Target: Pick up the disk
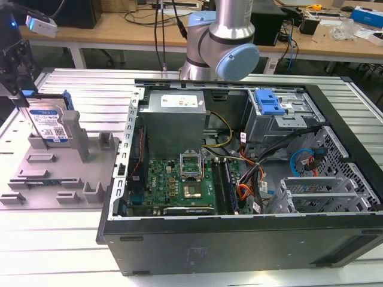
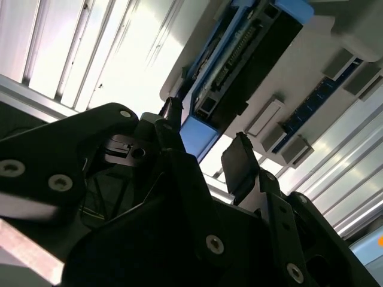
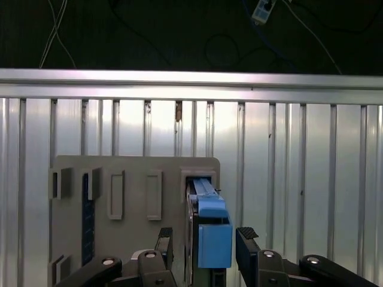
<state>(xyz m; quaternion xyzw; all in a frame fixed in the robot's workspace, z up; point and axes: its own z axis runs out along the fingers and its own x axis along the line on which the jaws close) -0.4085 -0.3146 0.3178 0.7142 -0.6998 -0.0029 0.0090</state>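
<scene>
The disk (image 1: 48,124) stands on edge in a slot of the grey fixture (image 1: 42,179), on the ribbed tabletop (image 1: 84,84) at the exterior view's left, well apart from the open computer case (image 1: 239,179). The gripper (image 3: 205,239) sits directly above the disk. Its jaws are open and straddle the blue-railed upper edge, with a gap visible on each side. In the first wrist view the disk's long edge runs between the fingers (image 3: 245,238), so the flat faces appear to meet the pads squarely.
</scene>
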